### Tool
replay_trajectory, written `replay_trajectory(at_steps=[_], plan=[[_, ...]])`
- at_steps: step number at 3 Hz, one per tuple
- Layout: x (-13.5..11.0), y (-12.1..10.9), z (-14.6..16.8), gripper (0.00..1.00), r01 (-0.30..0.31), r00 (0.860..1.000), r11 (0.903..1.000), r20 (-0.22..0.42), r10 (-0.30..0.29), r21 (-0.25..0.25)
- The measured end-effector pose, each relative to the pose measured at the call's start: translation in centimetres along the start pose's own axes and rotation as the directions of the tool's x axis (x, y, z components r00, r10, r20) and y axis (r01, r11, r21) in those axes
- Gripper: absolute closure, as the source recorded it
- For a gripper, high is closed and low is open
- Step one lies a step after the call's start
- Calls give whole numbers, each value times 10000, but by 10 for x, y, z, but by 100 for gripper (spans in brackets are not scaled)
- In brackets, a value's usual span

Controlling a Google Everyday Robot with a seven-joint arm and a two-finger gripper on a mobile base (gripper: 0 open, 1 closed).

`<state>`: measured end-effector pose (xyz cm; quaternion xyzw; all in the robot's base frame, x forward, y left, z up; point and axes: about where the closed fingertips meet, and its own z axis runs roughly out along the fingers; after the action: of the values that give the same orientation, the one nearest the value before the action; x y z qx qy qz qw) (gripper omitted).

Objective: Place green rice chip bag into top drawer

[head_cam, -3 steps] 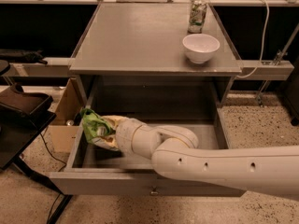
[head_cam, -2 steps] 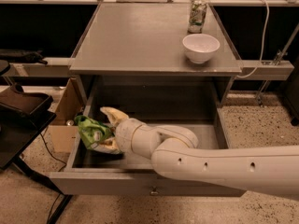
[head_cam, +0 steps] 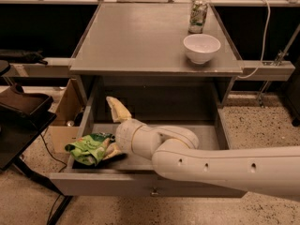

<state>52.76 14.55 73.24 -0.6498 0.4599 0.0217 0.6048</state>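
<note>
in the open drawer (head_cam: 140,184), under the counter's (head_cam: 140,41) front-left corner: the bag (head_cam: 90,148), crumpled against the left wall. just beside it, the gripper (head_cam: 114,131), spread wide and gripping nothing, with one finger (head_cam: 117,109) raised toward the counter's front edge and the other (head_cam: 112,151) low, touching the bag's right side. probably time to let go cleanly: lift the low finger off without dragging the bag, and keep the raised finger clear of the counter's front edge. from the right, the arm (head_cam: 211,168), stretched low across the drawer, wrist bent toward the left wall.
</note>
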Motion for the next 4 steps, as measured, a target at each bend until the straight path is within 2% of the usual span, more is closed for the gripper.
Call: replay_trajectory(at_steps=[1,2,3,4], plan=[[-12,-7,8,0,440,9983,9990,382,-444,103],[-3,-45,-20,0,1802,9828,9836,-427,-1796,99],[21,-81,-69,0,3011,9370,9535,-1807,-2991,-169],[21,-81,-69,0,3011,9370,9534,-1807,-2991,-168]])
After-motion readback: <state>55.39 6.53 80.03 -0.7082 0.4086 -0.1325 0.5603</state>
